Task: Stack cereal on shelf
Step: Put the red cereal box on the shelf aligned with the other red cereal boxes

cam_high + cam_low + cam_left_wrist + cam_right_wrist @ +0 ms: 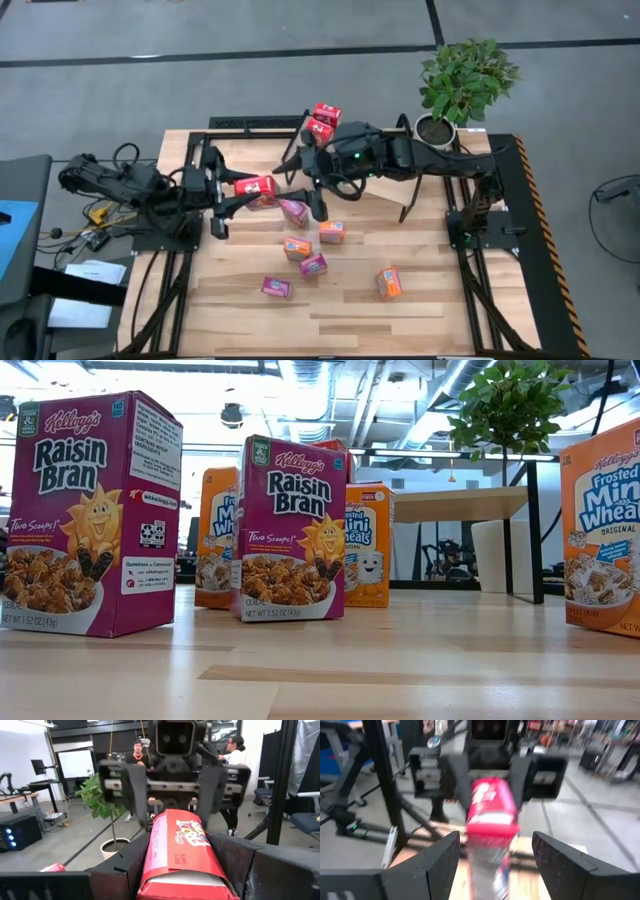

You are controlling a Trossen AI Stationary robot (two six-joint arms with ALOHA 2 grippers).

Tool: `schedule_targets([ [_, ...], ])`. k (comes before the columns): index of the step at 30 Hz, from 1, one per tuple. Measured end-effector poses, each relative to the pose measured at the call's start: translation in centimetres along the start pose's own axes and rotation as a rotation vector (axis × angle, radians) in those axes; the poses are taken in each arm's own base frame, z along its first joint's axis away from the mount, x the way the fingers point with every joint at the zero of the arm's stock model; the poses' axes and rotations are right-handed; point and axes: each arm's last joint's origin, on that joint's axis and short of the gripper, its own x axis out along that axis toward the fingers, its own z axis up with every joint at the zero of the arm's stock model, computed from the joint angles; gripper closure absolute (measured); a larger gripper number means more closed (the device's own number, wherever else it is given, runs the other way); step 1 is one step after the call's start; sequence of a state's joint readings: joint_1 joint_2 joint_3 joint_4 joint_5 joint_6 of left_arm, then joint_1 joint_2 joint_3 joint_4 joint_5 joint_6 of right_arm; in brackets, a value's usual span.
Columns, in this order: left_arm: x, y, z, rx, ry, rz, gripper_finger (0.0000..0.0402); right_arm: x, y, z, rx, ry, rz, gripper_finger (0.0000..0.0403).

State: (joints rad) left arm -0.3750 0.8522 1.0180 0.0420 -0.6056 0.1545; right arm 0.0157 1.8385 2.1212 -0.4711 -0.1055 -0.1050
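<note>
Jaws, left gripper: clamped on a red cereal box, one dark finger on each side, held in the air above the table.
Jaws, right gripper: spread wide, facing the left gripper, fingers apart and just short of the held box's far end.
Red box, left wrist view: the carton sits squeezed between that arm's fingers, the opposite gripper open right behind it.
Shelf: mostly hidden under the right arm; two red boxes stacked at its far left end.
Loose cereal: orange and magenta boxes scattered mid-table, one orange box off to the right.
Plant: potted, at the table's far right corner.
</note>
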Motion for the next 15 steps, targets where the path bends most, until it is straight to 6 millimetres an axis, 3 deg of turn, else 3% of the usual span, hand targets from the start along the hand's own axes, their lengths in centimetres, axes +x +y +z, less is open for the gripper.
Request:
schedule_targets([
  [9, -0.1, 0.2, 0.7, -0.013, -0.063, -0.011, 0.0233, -0.1, -1.1, -0.5, 0.063, 0.037, -0.024, 0.0126],
  [15, 0.1, 0.1, 0.5, 0.001, -0.056, -0.025, 0.0233, 2.0, -0.9, -1.9, 0.069, 0.063, 0.014, 0.0126],
])
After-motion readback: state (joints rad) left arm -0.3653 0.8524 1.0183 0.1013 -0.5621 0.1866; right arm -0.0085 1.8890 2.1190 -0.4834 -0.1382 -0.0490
